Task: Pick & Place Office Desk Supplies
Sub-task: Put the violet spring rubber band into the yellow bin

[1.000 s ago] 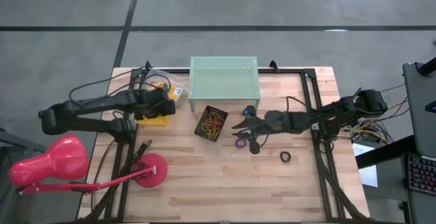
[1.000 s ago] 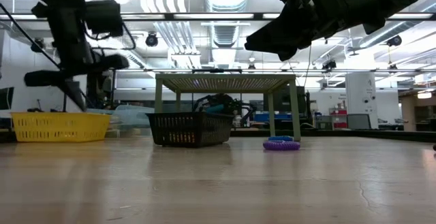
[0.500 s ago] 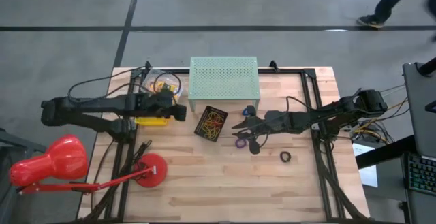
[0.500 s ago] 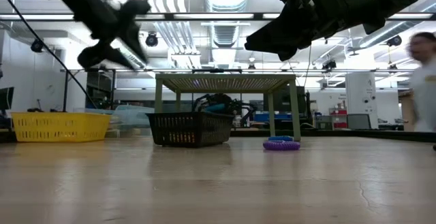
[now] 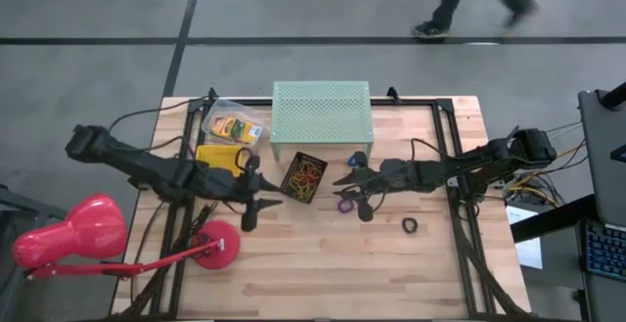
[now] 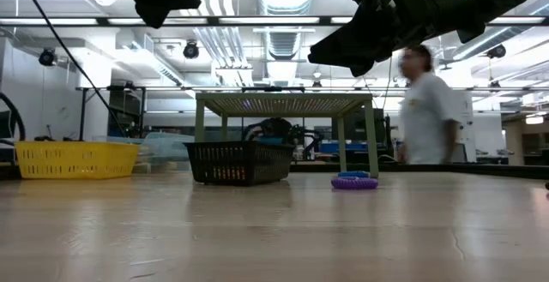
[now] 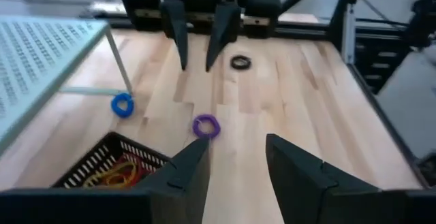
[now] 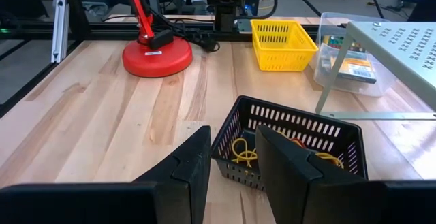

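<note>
A black basket (image 5: 303, 177) holding red and yellow rubber bands (image 8: 245, 149) stands mid-table, in front of the mint stand (image 5: 321, 116). Flat on the wood lie a purple ring (image 5: 344, 205), a blue ring (image 5: 357, 159) and a black ring (image 5: 410, 226). My left gripper (image 5: 250, 197) hovers open to the left of the black basket, near the yellow basket (image 5: 220, 159), with nothing between its fingers (image 7: 238, 163). My right gripper (image 5: 352, 191) hangs open just right of the black basket, above the purple ring, also with nothing in it (image 8: 235, 159).
A clear tub of small printed boxes (image 5: 233, 124) sits at the far left. The pink lamp (image 5: 68, 239) lies off the left edge, its round base (image 5: 215, 247) on the table near my left gripper. A person (image 6: 425, 111) walks behind the table.
My left gripper has swung from above the yellow basket toward the table's near edge and a little right, rising and rolling about its own axis as it went. My right gripper has kept still. A person has walked past behind the table.
</note>
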